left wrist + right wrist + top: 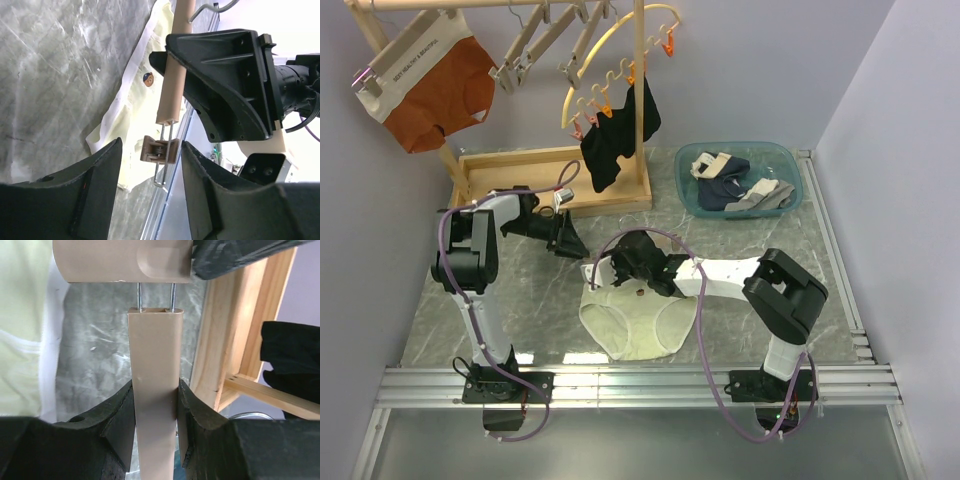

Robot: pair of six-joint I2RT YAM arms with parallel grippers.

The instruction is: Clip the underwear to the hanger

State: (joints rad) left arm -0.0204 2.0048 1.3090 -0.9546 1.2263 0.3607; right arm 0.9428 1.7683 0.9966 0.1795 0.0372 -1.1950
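While the underwear (638, 325) lies spread flat on the table (520, 300) directly beneath the right gripper (155, 407), waistband under its fingers, no clip has hold of the cloth. Item: the hanger (172, 75) — plastic bar clamped between the right gripper's closed fingers, carried over the waistband beside its dark centre spot; whether it rests on the fabric cannot be told. Item: end clip (159, 151), hung on its wire runner off the bar's end, straight ahead of the left gripper (150, 170) and framed between its fingertips. The jaws stand roughly half parted and grip nothing; contact with the clip cannot be told. Step in hand, by judgement: lining up to pinch this clip open, clipping not begun. The next move calls for a square squeeze on the clip's tails, then a waistband edge brought into its mouth — with the right gripper holding the bar steady. Behind the left gripper: wooden rack base (510, 170). Beyond the right gripper: the same rack base, with a dark garment hanging.
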